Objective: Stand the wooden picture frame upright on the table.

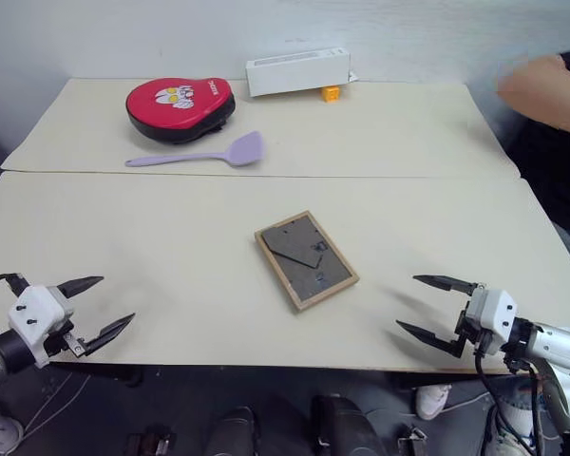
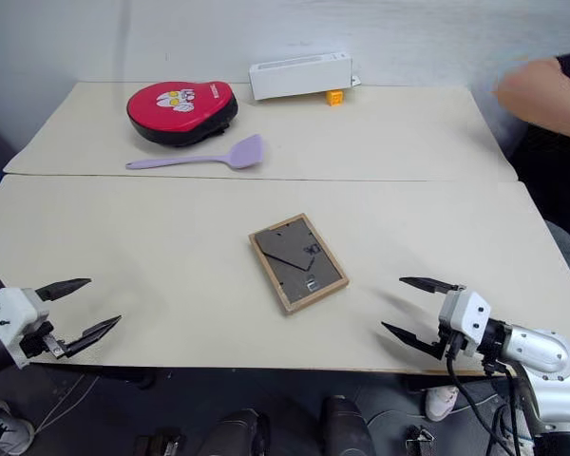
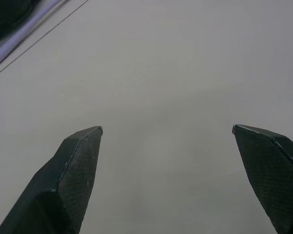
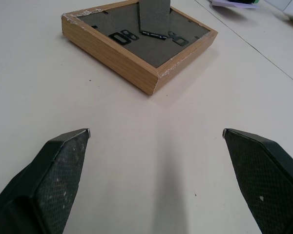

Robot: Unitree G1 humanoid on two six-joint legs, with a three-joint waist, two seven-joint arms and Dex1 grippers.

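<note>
Nearest, I log my left gripper [image 1: 103, 307] and right gripper [image 1: 421, 306], both spread wide and grasping nothing, hovering over the front edge of the table [image 1: 171, 256], well apart from each other. Next, the wooden picture frame [image 1: 305, 259] lies flat, back panel up, in the middle of the near tabletop section, between the grippers. Beyond the seam: a purple spatula [image 1: 201, 155], a red pad [image 1: 180, 106], a white box [image 1: 296, 71] and a small orange block [image 1: 331, 93]. A person's arm [image 1: 541, 90] shows at far right.
</note>
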